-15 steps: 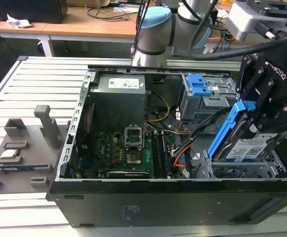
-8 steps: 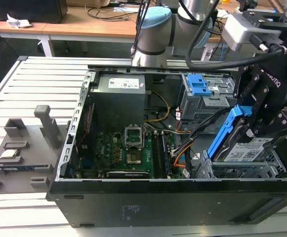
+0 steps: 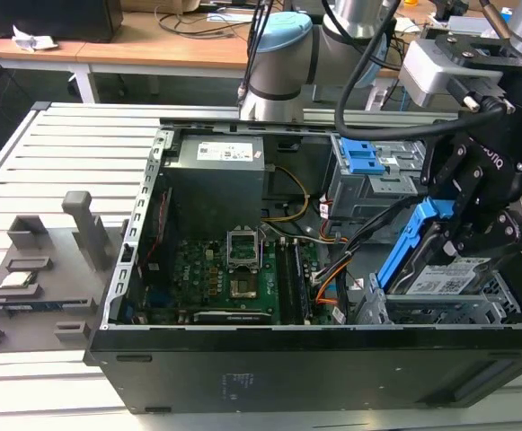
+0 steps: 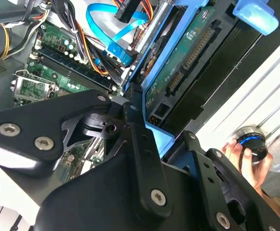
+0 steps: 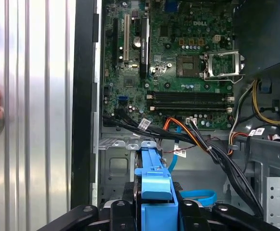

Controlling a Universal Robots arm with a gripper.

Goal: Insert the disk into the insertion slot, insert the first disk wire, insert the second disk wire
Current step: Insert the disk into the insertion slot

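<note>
Diffuse, even light is seen in the exterior view; the ribbed table is rendered bright, while the inside of the computer case is left in soft shadow; in the first wrist view pale glare is streaked along the table — the motherboard is evenly lit, the disk shown in saturated blue; in the second wrist view the table is washed to white.

Gripper had the disk clamped and tilted over the insertion slot, at the exterior view's right inside the open PC case.
</note>
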